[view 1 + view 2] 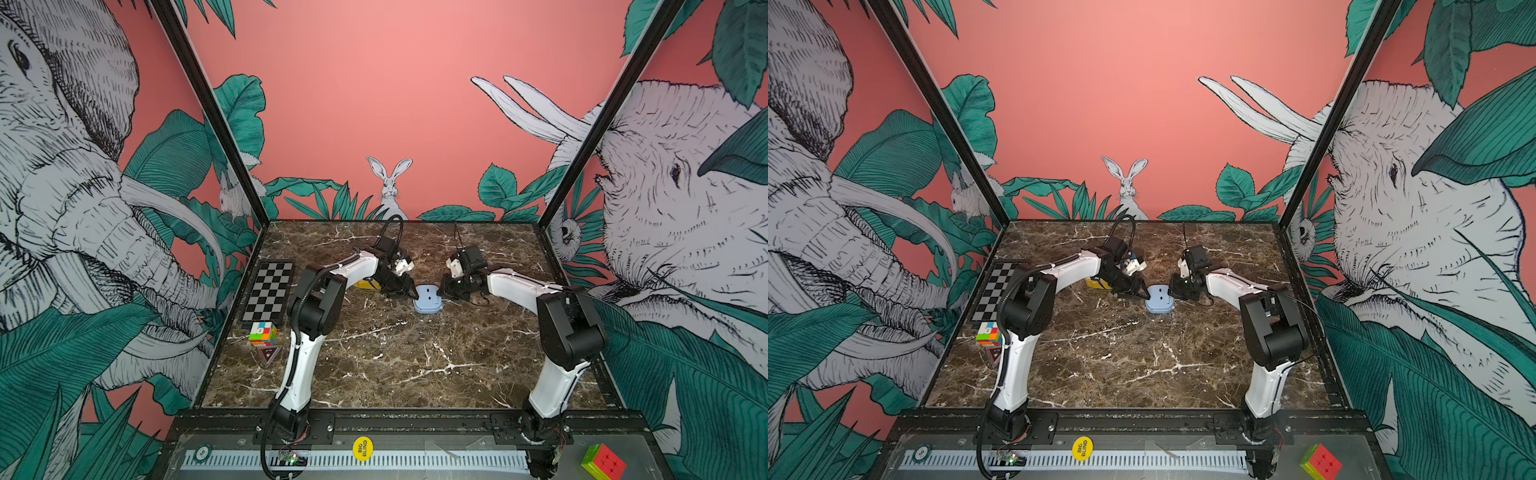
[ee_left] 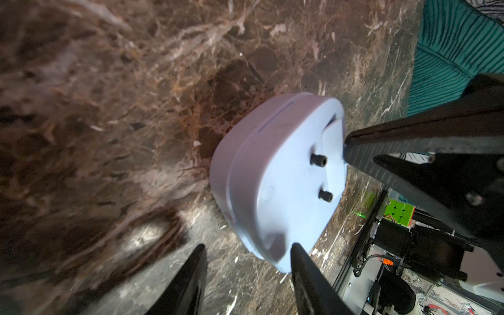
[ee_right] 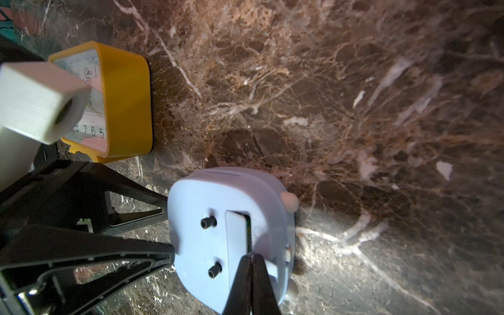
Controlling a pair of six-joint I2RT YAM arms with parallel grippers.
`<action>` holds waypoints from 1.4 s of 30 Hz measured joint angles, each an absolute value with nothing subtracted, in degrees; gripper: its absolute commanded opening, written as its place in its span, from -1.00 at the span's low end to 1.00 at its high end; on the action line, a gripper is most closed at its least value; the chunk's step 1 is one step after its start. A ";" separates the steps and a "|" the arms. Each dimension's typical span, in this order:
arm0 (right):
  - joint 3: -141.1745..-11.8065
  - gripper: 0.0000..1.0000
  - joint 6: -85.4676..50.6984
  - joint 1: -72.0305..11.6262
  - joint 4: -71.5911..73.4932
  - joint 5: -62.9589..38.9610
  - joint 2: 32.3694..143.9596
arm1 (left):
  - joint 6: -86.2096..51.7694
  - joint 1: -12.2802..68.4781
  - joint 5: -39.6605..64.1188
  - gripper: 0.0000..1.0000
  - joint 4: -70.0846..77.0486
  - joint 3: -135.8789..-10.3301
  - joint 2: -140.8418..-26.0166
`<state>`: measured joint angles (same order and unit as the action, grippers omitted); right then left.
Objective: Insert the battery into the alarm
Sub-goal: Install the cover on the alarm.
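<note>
My clenched, empty right hand [image 3: 252, 256], pressing at the battery cover [image 3: 236, 237], may skid the blue alarm clock [image 3: 191, 218] past my half-open, merely bracing left hand [image 2: 248, 245].

**Robot body, two arms of like build.** The left arm [image 1: 300, 376] and right arm [image 1: 555, 388] have white tapered link shells alternating with black rounded joint housings [image 1: 318, 307]. A black corrugated conduit [image 1: 296, 320] follows the left arm (the right shows only a thin black wire [image 1: 540, 285]). Each wrist bears a white printed block [image 3: 32, 101], finely ribbed in close view. The left gripper [image 3: 169, 227] and right gripper [image 3: 252, 256] are black. Their fingers [image 3: 81, 261] are wedge-shaped with triangular cut-outs, ribbed faces and silver screws [image 2: 474, 198].
</note>
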<state>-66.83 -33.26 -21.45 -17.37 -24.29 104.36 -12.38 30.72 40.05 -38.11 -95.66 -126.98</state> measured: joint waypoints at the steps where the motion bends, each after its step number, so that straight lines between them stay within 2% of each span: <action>1: -66.83 -1.00 -33.36 -21.50 -17.34 -24.27 104.36 | -12.38 30.74 40.05 0.03 -38.15 -95.66 -126.98; 4: -66.83 -0.92 -33.69 -21.67 -17.23 -24.16 104.36 | -12.36 30.74 40.05 0.03 -38.41 -95.68 -126.98; 8: -66.83 -0.62 -34.17 -21.89 -17.23 -23.75 104.36 | -12.36 30.76 40.03 0.03 -38.70 -95.79 -126.98; 14: -66.83 -0.30 -34.20 -22.31 -17.17 -22.31 104.05 | -12.32 30.76 39.88 0.03 -39.11 -96.03 -126.98; 24: -66.83 0.00 -34.04 -22.35 -18.61 -19.46 103.74 | -12.14 30.76 39.70 0.03 -39.35 -96.09 -126.98; 31: -66.83 -0.05 -33.39 -22.35 -18.57 -19.68 103.72 | -12.01 30.76 39.57 0.03 -39.53 -96.09 -126.98; 42: -65.43 -0.33 -33.52 -22.28 -16.97 -20.38 103.83 | -11.92 30.76 39.38 0.03 -39.64 -96.23 -126.98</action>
